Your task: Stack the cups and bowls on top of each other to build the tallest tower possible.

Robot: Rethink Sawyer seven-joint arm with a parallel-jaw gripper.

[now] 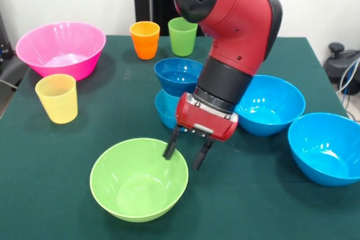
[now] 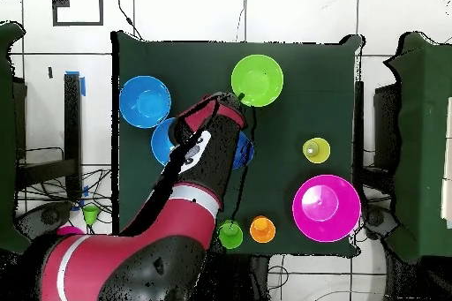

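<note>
Gripper (image 1: pixel 187 155) hangs over the far rim of the lime green bowl (image 1: pixel 139 179), fingers spread apart and holding nothing; one finger (image 1: pixel 170 148) sits just inside the rim, the other outside it, so the wall lies between them. Bowl stands upright on the green table (image 1: pixel 264 195), near its front edge in the front view.

Only a small two-piece tower yet. A dark blue bowl (image 1: pixel 178 75) rests on a lighter blue piece (image 1: pixel 165 108) just behind the gripper; whether that piece is a bowl or a cup I cannot tell. Two large blue bowls (image 1: pixel 270 104) stand upright beside the arm. Pink bowl (image 1: pixel 61 49), yellow cup (image 1: pixel 57 98), orange cup (image 1: pixel 144 39) and green cup (image 1: pixel 182 36) stand apart, all upright.

Handling judgement: glossy thin plastic, probably light and fairly stiff, likely slippery. A pinch on the rim wall looks the sensible hold; the bowl may tilt or slide out when lifted.
</note>
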